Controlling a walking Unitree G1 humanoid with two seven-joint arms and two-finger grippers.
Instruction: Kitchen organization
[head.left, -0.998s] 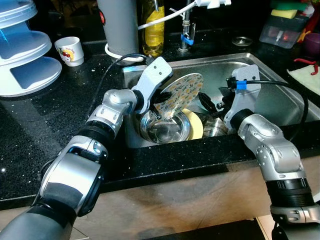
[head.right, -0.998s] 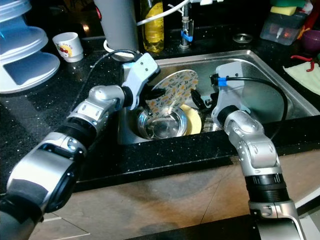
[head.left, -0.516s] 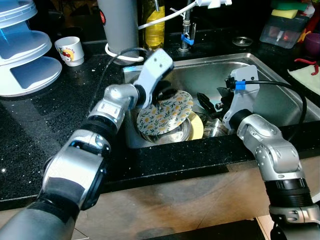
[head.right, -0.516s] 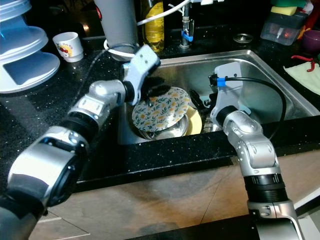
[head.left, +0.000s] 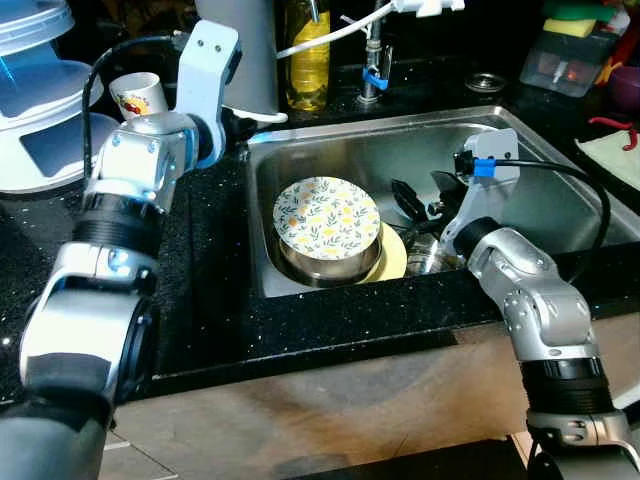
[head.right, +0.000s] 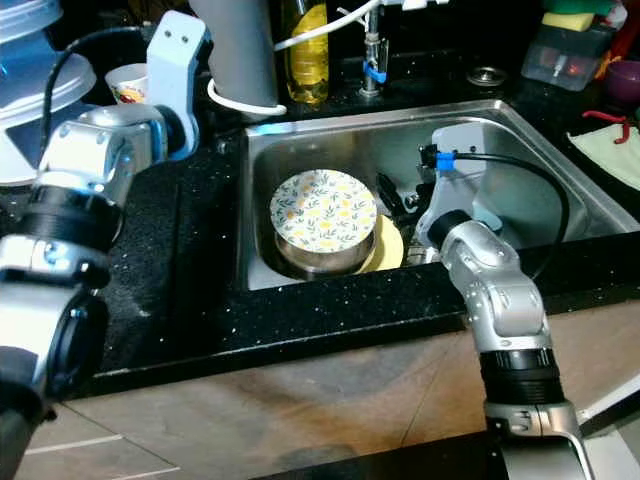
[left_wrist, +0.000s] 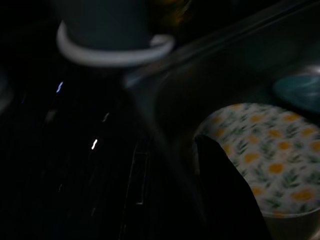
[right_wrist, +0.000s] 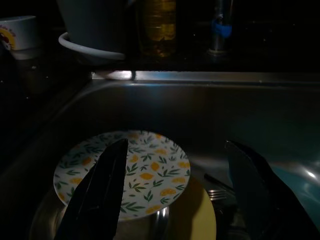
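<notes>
— Now, where is the floral plate (head.left: 327, 212) sitting relative to each arm?

— It is lying flat, face up, on the steel bowl (head.left: 325, 266) at the left end of the sink (head.left: 560, 215), overlapping a yellow plate (head.left: 389, 257). The right gripper (right_wrist: 180, 200) is hovering inside the sink just beside it, pointing across it. The left gripper (left_wrist: 220, 190) is standing over the counter (head.left: 215, 300), farther off.

— And the fingers?

— The right fingers (right_wrist: 97, 192) are spreading wide, holding nothing. The left ones are holding nothing either; that wrist view is dark but readable.
</notes>
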